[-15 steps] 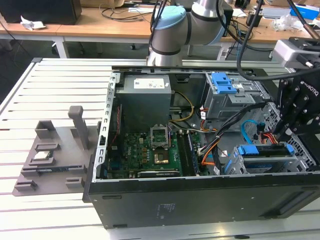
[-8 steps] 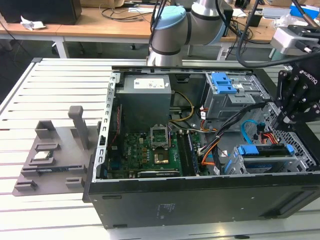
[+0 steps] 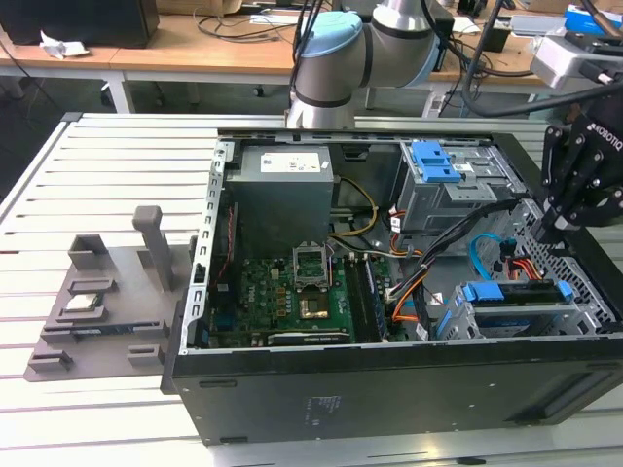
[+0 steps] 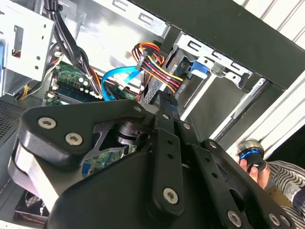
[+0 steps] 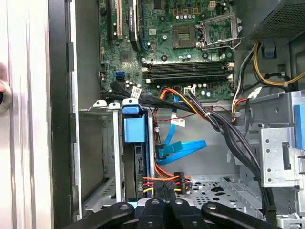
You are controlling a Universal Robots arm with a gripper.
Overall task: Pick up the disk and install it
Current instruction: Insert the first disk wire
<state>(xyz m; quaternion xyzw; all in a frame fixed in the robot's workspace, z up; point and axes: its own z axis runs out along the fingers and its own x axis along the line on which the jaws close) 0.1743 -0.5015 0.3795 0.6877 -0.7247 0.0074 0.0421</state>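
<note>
The disk stands on edge in a slot of the silver drive cage at the case's front corner, its blue plastic tab towards the motherboard. In the exterior view the disk's blue rail lies along the top of that cage. My gripper hangs above the case at the exterior view's right, just past the cage and apart from the disk. In both wrist views the gripper has its fingers together with nothing between them, over a bundle of coloured power wires.
The open black computer case lies on a slatted white table. Inside are the motherboard, a power supply, an upper drive bay and a blue data cable. A grey fixture sits left. A hand rests at the table edge.
</note>
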